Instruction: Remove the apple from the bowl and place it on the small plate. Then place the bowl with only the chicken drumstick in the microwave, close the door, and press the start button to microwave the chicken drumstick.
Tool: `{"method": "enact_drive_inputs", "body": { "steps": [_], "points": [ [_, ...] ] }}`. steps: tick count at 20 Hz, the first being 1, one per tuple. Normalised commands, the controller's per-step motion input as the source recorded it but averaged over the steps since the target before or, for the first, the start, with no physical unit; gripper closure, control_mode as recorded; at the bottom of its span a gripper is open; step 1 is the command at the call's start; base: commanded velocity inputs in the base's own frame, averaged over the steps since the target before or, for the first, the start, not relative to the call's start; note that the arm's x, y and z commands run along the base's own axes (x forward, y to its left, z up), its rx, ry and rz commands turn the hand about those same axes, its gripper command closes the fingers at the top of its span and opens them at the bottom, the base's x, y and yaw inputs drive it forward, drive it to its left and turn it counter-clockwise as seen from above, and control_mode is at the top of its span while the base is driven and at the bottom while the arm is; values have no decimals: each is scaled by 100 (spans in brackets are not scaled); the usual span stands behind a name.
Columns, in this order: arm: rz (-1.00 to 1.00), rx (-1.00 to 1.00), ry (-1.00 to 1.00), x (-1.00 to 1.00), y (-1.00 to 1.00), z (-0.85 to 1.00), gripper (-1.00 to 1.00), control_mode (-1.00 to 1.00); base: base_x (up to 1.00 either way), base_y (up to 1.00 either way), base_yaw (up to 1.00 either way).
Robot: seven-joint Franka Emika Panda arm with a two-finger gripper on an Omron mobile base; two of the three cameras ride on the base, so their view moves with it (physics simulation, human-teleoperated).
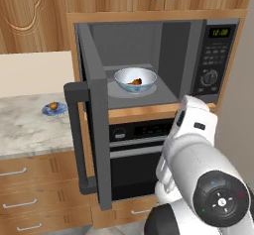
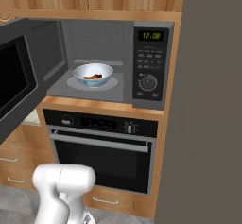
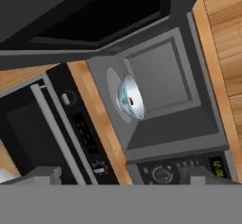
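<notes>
The microwave (image 1: 213, 55) stands open, and its door (image 1: 96, 130) is swung out to the left with its thick bar handle (image 1: 74, 140) toward me. Inside on the turntable sits the white bowl (image 1: 124, 76) holding the chicken drumstick (image 1: 135, 82); both also show in the right base view, bowl (image 2: 105, 72) and drumstick (image 2: 92, 77). The apple (image 1: 52, 105) rests on the small blue plate (image 1: 60, 110) on the counter at left. My gripper (image 3: 120, 178) is open and holds nothing, pulled back below and in front of the cavity, well apart from the bowl (image 3: 124, 91).
An oven (image 1: 139, 149) with a horizontal bar handle sits directly under the microwave. The marble counter (image 1: 25, 130) runs to the left, with drawers beneath. Wooden cabinets hang above. A tall grey wall (image 2: 208, 124) stands close on the right.
</notes>
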Motion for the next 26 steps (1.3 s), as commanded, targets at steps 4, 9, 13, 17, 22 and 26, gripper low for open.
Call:
{"method": "enact_drive_inputs", "body": {
  "steps": [4,9,13,17,22,26],
  "points": [
    [11,-13,-10,-18,61,-32,-100,-100,0,0,0],
    [10,-13,-8,-19,64,-21,-100,-100,0,0,0],
    [9,-15,-1,-9,72,-23,-100,-100,0,0,0],
    [8,-16,0,0,80,-25,-100,-100,0,0,0],
    [7,-16,0,1,83,-24,-100,-100,0,0,0],
    [4,-16,2,15,86,-27,-100,-100,0,0,0]
  ]
}}
